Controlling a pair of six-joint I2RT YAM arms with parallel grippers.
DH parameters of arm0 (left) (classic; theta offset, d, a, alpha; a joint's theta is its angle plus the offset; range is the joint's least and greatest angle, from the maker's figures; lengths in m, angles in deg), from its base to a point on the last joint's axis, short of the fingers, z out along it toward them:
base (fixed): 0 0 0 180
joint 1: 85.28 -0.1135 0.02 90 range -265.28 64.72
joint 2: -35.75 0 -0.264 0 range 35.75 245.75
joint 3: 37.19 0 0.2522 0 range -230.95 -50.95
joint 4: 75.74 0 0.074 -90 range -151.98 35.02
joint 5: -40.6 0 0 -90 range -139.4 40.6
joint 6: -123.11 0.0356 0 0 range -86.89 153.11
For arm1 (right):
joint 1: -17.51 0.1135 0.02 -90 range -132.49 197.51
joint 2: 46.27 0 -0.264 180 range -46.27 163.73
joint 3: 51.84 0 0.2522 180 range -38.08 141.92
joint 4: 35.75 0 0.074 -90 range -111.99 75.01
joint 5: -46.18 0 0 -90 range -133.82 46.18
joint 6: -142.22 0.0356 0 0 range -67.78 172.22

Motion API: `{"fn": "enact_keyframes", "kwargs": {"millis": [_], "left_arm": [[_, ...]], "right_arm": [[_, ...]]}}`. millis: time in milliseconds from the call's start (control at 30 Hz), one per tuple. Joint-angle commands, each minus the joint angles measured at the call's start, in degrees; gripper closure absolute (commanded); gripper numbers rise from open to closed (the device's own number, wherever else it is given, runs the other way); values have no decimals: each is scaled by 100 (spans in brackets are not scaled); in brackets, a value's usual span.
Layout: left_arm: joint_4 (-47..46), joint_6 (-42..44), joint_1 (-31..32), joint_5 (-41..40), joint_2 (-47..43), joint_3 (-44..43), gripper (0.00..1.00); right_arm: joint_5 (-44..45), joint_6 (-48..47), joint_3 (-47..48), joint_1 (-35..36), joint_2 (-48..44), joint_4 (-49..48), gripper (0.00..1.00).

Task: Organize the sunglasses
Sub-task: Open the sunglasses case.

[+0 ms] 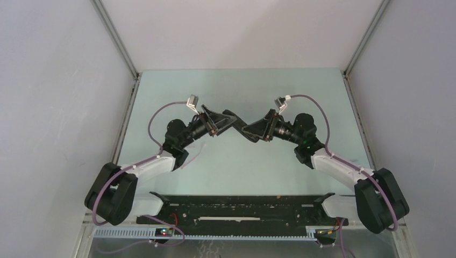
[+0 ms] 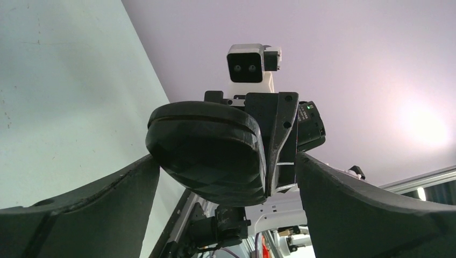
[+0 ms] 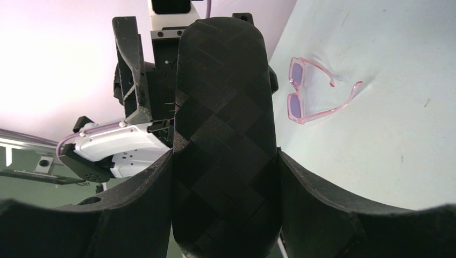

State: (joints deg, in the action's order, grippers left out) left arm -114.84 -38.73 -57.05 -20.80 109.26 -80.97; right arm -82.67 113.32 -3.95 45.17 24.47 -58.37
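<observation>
The sunglasses [image 3: 314,91], thin pink frame with folded-out arms, lie on the pale table right of my right gripper in the right wrist view. My right gripper [image 3: 226,161] is shut on a black oblong case [image 3: 223,134], whose sides touch both fingers. In the left wrist view the end of that case [image 2: 209,153] hangs between the wide-spread fingers of my left gripper [image 2: 226,161], which is open and touches it on neither side. In the top view both grippers meet nose to nose above mid-table, left [image 1: 232,119] and right [image 1: 250,129].
The pale green table [image 1: 242,172] is boxed in by white walls with aluminium rails [image 1: 121,40] at the back corners. The right arm's wrist camera [image 2: 247,62] shows above the case in the left wrist view. The black base bar [image 1: 236,209] runs along the near edge.
</observation>
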Motion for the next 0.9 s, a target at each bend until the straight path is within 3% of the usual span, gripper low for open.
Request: {"fn": "enact_keyframes", "kwargs": {"millis": [0, 200, 300, 400, 433, 500, 600, 700, 867], "left_arm": [[-477, -32, 38, -98, 45, 34, 0], [-588, -92, 51, -25, 235, -48, 7], [-607, -124, 60, 15, 333, -110, 18], [-646, -155, 60, -11, 392, -143, 35], [-642, -172, 60, -51, 427, -166, 51], [-645, -190, 60, -60, 459, -184, 64], [-654, -209, 60, -21, 509, -214, 77], [-691, -177, 60, 25, 532, -215, 93], [-983, -49, 60, 130, 544, -185, 100]], "right_arm": [[84, 312, 191, 81, 99, -801, 100], [47, 582, 191, 107, 334, -1158, 100], [37, 596, 191, 124, 391, -1178, 100], [35, 603, 191, 117, 389, -1144, 100], [35, 630, 191, 100, 388, -1148, 100], [16, 711, 191, 84, 397, -1166, 100], [-32, 984, 191, 21, 428, -1276, 100], [-57, 1744, 80, -135, 616, -1721, 100], [-5, 3683, -186, -263, 1447, -3491, 100]]}}
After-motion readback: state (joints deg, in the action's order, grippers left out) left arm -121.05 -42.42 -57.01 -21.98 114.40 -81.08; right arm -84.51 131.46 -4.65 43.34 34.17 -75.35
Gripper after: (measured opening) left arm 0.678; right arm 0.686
